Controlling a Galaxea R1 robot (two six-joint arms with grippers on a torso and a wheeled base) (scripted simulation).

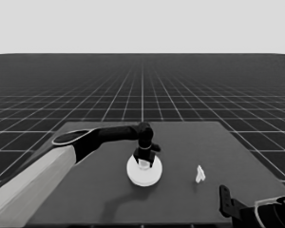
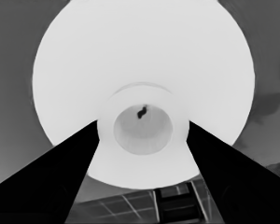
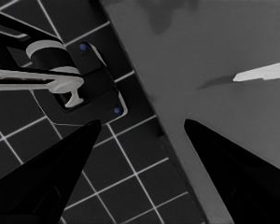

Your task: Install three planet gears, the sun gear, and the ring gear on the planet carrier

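Left gripper [image 1: 144,162] stood over mid-table, black fingers spread either side of the raised centre hub of the large white thick-rimmed round part [image 2: 143,84]; contact could not be confirmed. Judgement: release straight upward, no sideways drag. Right gripper [image 3: 140,154] parked open, near thin white piece [image 1: 199,174].

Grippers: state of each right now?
Left gripper: jaws spread around the raised hub of the larger round part; grip cannot be told.
Right gripper: parked at the table corner, jaws open, empty.
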